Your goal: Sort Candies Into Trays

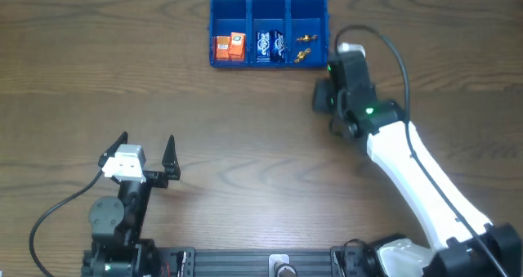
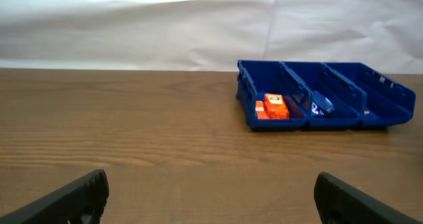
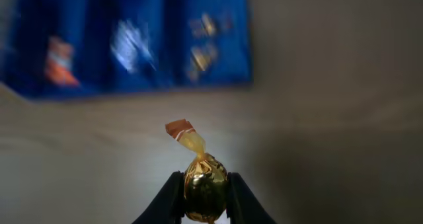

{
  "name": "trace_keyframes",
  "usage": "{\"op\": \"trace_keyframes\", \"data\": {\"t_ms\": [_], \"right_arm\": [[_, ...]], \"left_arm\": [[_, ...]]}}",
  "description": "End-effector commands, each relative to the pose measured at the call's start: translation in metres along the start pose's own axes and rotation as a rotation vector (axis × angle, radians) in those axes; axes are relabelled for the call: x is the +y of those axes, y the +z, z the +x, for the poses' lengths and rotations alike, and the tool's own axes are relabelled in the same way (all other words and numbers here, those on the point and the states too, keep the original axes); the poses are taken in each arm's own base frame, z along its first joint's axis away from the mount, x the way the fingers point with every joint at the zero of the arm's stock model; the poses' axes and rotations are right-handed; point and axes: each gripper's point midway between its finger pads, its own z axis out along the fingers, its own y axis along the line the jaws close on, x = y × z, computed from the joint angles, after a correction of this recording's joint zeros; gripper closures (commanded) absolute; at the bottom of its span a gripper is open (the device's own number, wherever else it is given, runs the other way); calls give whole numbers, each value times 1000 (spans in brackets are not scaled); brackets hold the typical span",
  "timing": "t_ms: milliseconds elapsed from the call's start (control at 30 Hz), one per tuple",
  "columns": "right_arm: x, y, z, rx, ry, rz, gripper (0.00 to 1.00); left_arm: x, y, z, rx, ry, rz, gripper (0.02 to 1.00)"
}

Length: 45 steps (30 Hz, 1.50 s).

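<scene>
Gold foil-wrapped twist candy (image 3: 201, 174) pinched in the right tool (image 3: 205, 184) over the wooden desk (image 1: 245, 146), just short of the blue three-bin plastic tray (image 1: 212, 24), probably bound for the end bin's matching gold candies (image 1: 304, 48); left tool (image 1: 147, 138) spread wide, well apart.

A wood-grain worktop (image 1: 245, 146) spans the whole scene. Resting flat on it, near the middle of its far edge, is a blue tray (image 1: 270, 2) with three compartments side by side (its long side runs parallel to that edge).
</scene>
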Motion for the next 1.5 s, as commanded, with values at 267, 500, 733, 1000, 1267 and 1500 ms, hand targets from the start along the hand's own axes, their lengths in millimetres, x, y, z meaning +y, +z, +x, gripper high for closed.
{"op": "trace_keyframes", "data": {"t_ms": [267, 500, 733, 1000, 1267, 1500], "right_arm": [[26, 69, -128, -91, -95, 112, 877], [24, 137, -103, -18, -83, 93, 873], [24, 141, -100, -8, -85, 97, 750], [24, 141, -100, -2, -88, 82, 270], [13, 33, -131, -193, -83, 44, 1], [-80, -75, -83, -353, -32, 130, 1]], "left_arm": [[-1, 1, 16, 48, 3, 12, 20], [-1, 1, 16, 48, 3, 12, 20], [-1, 1, 16, 48, 3, 12, 20], [-1, 1, 16, 48, 3, 12, 20], [-1, 1, 16, 49, 3, 12, 20], [-1, 1, 16, 48, 3, 12, 20]]}}
